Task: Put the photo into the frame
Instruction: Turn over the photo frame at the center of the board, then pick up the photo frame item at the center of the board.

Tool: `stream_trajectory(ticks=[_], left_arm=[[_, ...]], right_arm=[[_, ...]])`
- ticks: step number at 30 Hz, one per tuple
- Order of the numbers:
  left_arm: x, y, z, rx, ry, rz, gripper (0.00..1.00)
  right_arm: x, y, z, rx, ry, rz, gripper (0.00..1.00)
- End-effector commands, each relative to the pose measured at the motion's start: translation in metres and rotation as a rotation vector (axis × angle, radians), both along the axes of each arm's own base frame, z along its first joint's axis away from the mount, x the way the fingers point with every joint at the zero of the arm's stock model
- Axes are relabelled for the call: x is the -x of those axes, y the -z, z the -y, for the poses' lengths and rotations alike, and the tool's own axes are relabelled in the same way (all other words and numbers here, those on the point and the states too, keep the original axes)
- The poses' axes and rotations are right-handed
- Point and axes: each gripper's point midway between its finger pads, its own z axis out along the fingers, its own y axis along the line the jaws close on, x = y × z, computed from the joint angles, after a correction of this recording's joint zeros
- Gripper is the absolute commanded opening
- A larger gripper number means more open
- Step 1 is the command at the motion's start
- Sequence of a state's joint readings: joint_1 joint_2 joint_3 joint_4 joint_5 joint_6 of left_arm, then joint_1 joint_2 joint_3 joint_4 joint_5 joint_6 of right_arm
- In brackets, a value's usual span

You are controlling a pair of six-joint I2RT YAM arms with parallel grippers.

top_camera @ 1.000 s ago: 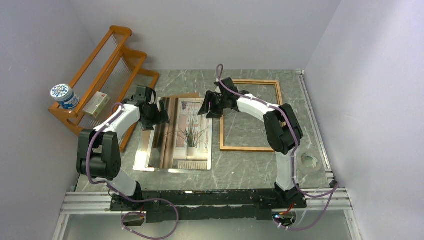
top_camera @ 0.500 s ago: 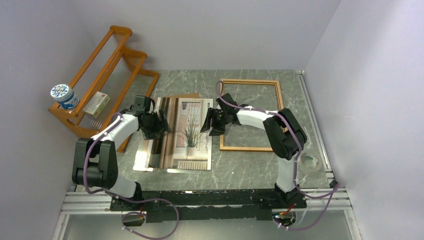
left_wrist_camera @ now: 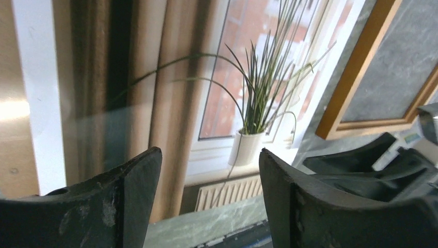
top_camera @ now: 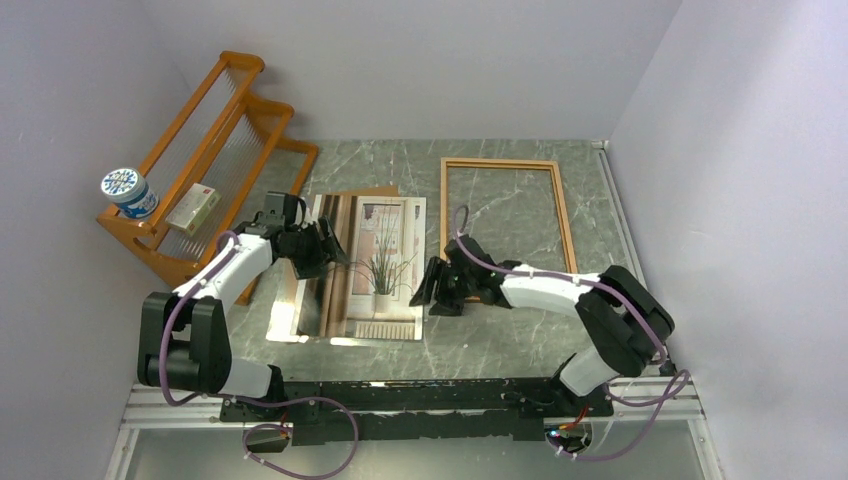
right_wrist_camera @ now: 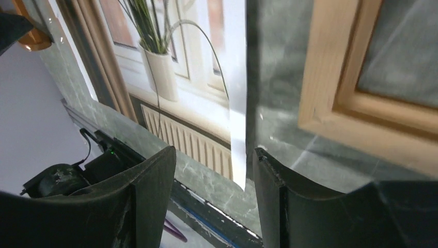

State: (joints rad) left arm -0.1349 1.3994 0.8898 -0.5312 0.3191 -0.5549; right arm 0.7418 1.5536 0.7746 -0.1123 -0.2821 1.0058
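The photo [top_camera: 372,262], a print of a spiky potted plant by beige curtains, lies flat on the marble table. The frame [top_camera: 500,161], thin orange-brown wood, lies to its right with nothing in it. My left gripper [top_camera: 322,250] hovers open over the photo's left half. In the left wrist view the photo [left_wrist_camera: 248,103] shows between the left gripper's [left_wrist_camera: 209,196] spread fingers. My right gripper [top_camera: 435,290] is open, low by the photo's near right corner. The right wrist view shows the right gripper [right_wrist_camera: 214,191], the photo [right_wrist_camera: 170,67] and the frame's rail [right_wrist_camera: 330,77].
An orange shelf rack [top_camera: 215,130] stands at the back left with a tin [top_camera: 128,192] and a small box [top_camera: 194,208] on it. A brown backing board [top_camera: 365,192] peeks from under the photo's far edge. A tape roll [top_camera: 620,322] lies at the near right.
My right arm swung from the frame's far left corner toward me, down to the photo's near right corner. The left gripper slid a little over the photo and its jaws narrowed.
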Motion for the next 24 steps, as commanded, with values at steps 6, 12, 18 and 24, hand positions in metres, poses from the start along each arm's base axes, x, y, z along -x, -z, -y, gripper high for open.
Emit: stream_trajectory(ticks=[6, 12, 18, 24], left_arm=[[0.052, 0.011, 0.010, 0.051, 0.050, -0.173, 0.66], [0.061, 0.017, 0.006, 0.033, 0.008, -0.198, 0.62], [0.068, 0.031, 0.000, -0.015, -0.015, -0.252, 0.60], [0.080, 0.038, 0.001, -0.034, -0.010, -0.335, 0.59]], right_arm=[[0.035, -0.021, -0.045, -0.165, 0.181, 0.046, 0.51], [0.060, 0.007, -0.040, -0.153, 0.291, -0.044, 0.50], [0.075, 0.025, -0.036, -0.140, 0.304, -0.076, 0.51], [0.075, 0.033, -0.042, -0.189, 0.320, -0.042, 0.50]])
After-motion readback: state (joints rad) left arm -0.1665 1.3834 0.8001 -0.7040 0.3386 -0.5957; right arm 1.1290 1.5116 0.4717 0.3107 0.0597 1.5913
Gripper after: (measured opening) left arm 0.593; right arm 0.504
